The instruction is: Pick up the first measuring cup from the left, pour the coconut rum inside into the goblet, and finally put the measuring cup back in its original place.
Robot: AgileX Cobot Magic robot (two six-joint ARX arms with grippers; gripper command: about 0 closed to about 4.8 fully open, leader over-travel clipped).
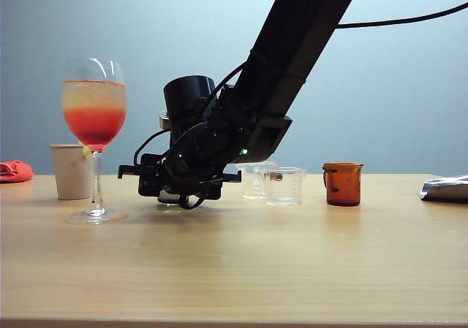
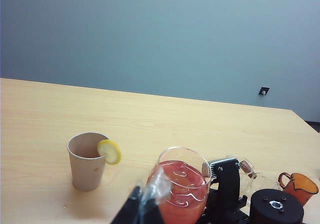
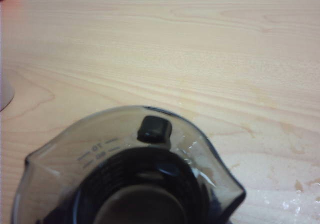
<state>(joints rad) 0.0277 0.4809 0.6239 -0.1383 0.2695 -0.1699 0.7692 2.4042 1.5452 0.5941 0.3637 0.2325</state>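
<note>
Gripping 1 measuring cup [image 3: 135, 184]; 1 goblet [image 1: 94, 116] on the table.

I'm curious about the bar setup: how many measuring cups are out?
4: a dark cup held by the right gripper beside the goblet, two clear cups mid-table, an amber cup right of them.

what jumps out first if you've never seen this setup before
The tall goblet with its layered red-orange drink stands at the table's left, beside a paper cup. At centre the black right arm reaches down, its right pincer shut on the smoky measuring cup just right of the goblet. An amber cup stands further right.
</note>
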